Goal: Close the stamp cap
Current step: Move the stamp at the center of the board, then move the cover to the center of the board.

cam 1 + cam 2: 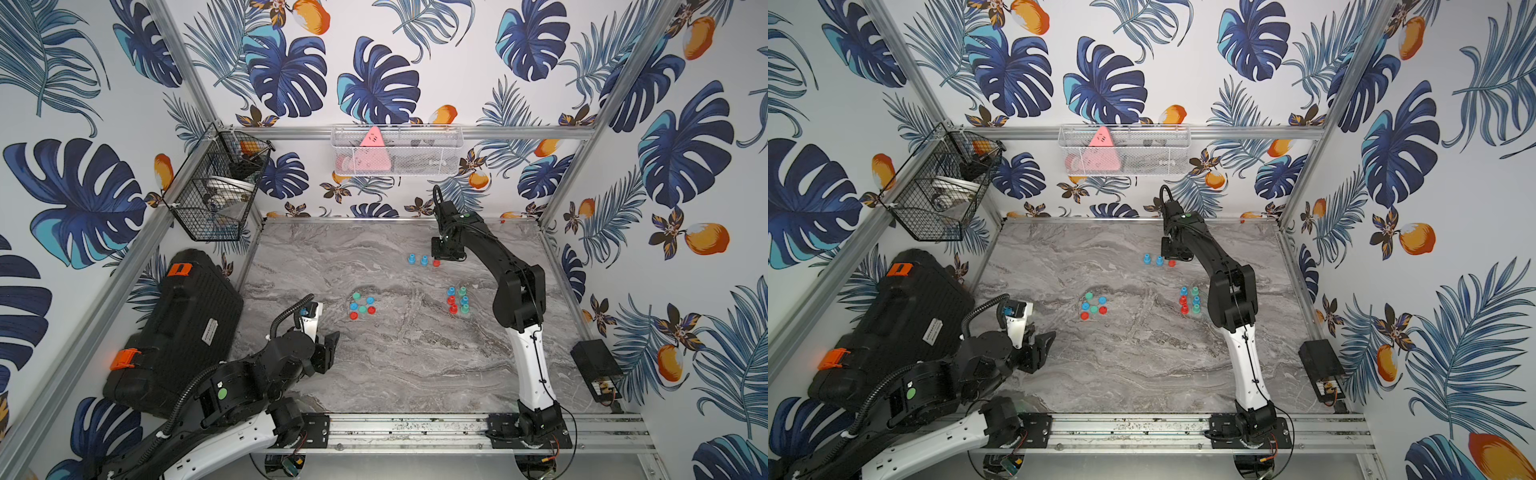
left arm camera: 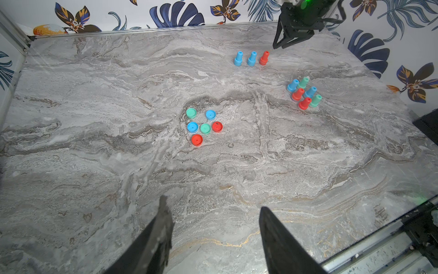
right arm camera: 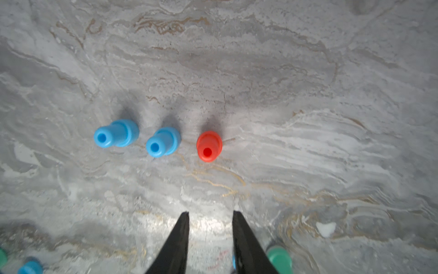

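One red stamp (image 3: 208,146) just ahead of right end effector (image 3: 211,213), jaws parted, empty: probably light, stiff, slick; pinch neck.

We see a tabletop (image 2: 94,95) with a grey veined marble look and a soft sheen. The stamps (image 3: 209,146) and loose caps (image 2: 197,140) look to us like smooth, matt plastic. The near frame rail (image 1: 415,428) is brushed metal, scuffed in spots; the far basket (image 1: 449,158) is white wire mesh.
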Controlling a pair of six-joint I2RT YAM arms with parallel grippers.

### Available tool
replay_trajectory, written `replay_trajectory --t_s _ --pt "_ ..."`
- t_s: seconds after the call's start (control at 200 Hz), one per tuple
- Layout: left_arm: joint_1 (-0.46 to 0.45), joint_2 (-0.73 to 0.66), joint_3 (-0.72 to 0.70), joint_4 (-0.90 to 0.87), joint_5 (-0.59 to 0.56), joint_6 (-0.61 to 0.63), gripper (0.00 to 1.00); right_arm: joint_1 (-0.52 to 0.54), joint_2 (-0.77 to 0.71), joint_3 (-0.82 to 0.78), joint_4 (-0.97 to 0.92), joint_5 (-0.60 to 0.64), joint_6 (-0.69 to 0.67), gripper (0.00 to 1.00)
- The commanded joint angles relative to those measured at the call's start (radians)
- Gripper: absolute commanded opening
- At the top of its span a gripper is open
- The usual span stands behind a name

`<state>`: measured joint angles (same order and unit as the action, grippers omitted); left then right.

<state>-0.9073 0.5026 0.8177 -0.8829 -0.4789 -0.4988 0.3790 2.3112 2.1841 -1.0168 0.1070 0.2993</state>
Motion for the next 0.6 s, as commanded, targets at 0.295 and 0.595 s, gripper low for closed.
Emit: replay_trajectory --t_s 0.295,0.595 --pt "0.001 -0.006 0.0 0.021 -0.01 0.002 0.63 0.026 -0.374 -0.334 0.077 0.024 0.026 0.35" --pt "0.001 -0.008 0.0 0.023 -0.006 0.003 0.62 0.037 -0.657 -0.618 0.138 0.012 0.03 0.36"
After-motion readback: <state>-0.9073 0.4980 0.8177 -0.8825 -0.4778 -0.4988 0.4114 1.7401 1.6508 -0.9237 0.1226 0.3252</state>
